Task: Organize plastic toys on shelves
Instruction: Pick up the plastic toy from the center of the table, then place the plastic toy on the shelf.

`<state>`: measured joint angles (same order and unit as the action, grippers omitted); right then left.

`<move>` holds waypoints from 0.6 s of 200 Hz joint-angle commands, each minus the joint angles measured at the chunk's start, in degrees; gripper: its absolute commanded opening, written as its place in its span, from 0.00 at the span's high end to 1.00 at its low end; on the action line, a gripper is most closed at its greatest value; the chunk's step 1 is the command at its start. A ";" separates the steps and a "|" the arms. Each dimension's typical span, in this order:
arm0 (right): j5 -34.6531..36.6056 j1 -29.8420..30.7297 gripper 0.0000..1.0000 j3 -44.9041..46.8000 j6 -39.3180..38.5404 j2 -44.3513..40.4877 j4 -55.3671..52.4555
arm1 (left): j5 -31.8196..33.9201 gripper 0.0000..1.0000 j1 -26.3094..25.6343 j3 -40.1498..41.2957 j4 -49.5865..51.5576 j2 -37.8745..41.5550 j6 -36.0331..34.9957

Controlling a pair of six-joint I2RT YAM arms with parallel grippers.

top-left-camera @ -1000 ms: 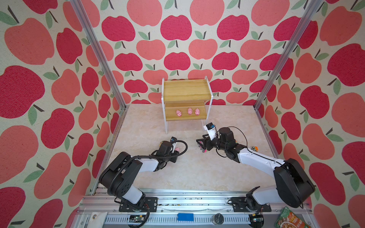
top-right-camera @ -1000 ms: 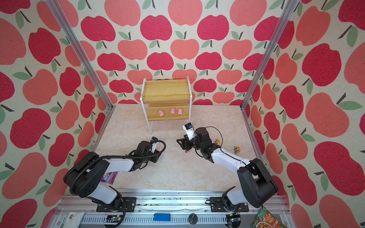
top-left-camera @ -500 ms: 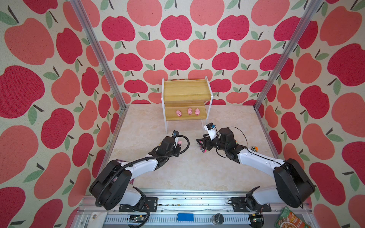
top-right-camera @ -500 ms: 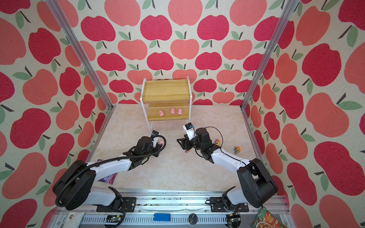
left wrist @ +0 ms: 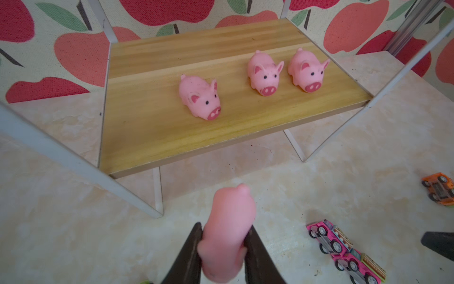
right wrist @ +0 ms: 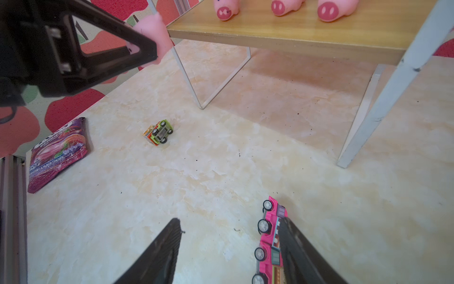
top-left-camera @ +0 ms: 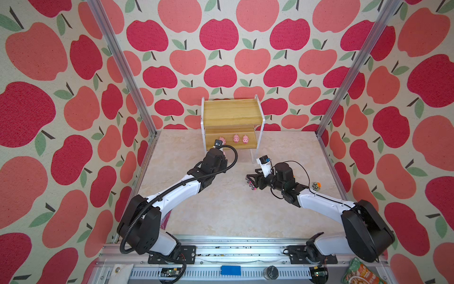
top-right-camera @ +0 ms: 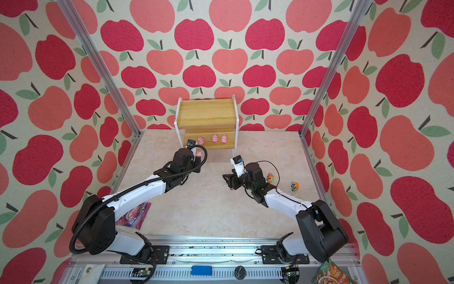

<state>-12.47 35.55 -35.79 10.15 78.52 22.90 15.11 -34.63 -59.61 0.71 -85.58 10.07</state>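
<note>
The shelves (top-left-camera: 232,112) stand at the back, with three pink pigs (top-left-camera: 235,139) (left wrist: 265,73) on the lower board (left wrist: 152,132). My left gripper (left wrist: 224,236) is shut on a fourth pink pig (left wrist: 228,221) (top-right-camera: 198,154), held above the table just in front of the lower board. My right gripper (right wrist: 229,221) (top-left-camera: 251,180) hangs open low over the table. Two pink trucks lie on their sides on the table below that gripper, touching neither finger.
A yellow-green truck (right wrist: 159,132) sits left of centre. An orange-green truck (top-right-camera: 270,177) and another small truck (top-right-camera: 294,186) lie behind my right arm. A purple snack packet (top-right-camera: 134,215) lies at front left. A green pouch (top-right-camera: 330,274) rests off the table at front right.
My left arm has stretched away from the table's middle toward the shelves, carrying the pig up with it. The right arm and the pink trucks have stayed put.
</note>
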 commanded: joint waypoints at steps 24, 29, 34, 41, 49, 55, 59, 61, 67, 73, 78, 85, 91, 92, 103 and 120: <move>1.41 -0.29 0.34 1.88 -1.72 -3.14 2.81 | 7.06 0.70 1.50 -8.06 5.35 -4.71 1.71; 1.31 -0.24 0.34 2.13 -1.59 -3.32 3.02 | 7.27 0.70 1.71 -8.50 5.35 -5.02 1.71; 1.19 -0.24 0.34 2.36 -1.47 -3.44 3.39 | 7.50 0.69 1.83 -8.98 5.35 -5.40 1.71; 1.15 -0.26 0.34 2.61 -1.45 -3.78 3.85 | 8.19 0.70 1.96 -9.57 5.38 -5.87 1.71; 1.23 -0.23 0.34 2.96 -1.50 -4.04 4.26 | 8.73 0.70 2.03 -10.18 5.36 -6.65 1.71; 1.31 -0.24 0.34 3.13 -1.52 -4.25 4.49 | 9.10 0.70 2.18 -10.51 5.14 -7.14 1.71; 1.38 -0.24 0.34 3.22 -1.58 -4.33 4.65 | 9.24 0.70 2.13 -10.60 4.92 -7.36 1.67; 1.41 -0.22 0.34 3.30 -1.62 -4.40 4.69 | 9.30 0.70 2.23 -10.61 4.72 -7.51 1.70; 1.41 -0.29 0.34 3.51 -1.80 -4.66 4.97 | 9.59 0.69 2.27 -10.74 4.26 -7.94 1.71; 1.46 -0.28 0.34 3.68 -1.89 -4.84 5.24 | 9.95 0.69 2.35 -10.94 3.96 -8.26 1.81; 1.41 -0.24 0.34 3.87 -1.89 -4.97 5.52 | 10.15 0.69 2.30 -11.11 3.74 -8.60 1.96; 1.35 -0.25 0.34 4.14 -1.94 -5.17 5.85 | 10.29 0.69 2.51 -11.37 3.45 -9.04 2.05; 1.25 -0.25 0.34 4.29 -1.89 -5.37 6.14 | 10.53 0.69 2.50 -11.69 3.33 -9.52 2.07; 1.24 -0.23 0.34 4.31 -1.89 -5.38 6.21 | 10.59 0.69 2.53 -11.77 3.33 -9.56 2.11; 1.30 -0.27 0.34 4.72 -1.89 -5.56 6.84 | 11.23 0.69 2.48 -12.53 3.33 -10.37 2.28; 1.13 -0.25 0.34 4.99 -1.91 -5.87 7.25 | 12.42 0.69 2.52 -13.26 2.92 -11.31 2.67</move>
<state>-11.81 35.55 -31.73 9.26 74.13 27.59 24.27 -32.40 -70.39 4.08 -95.53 11.27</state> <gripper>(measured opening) 0.660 0.309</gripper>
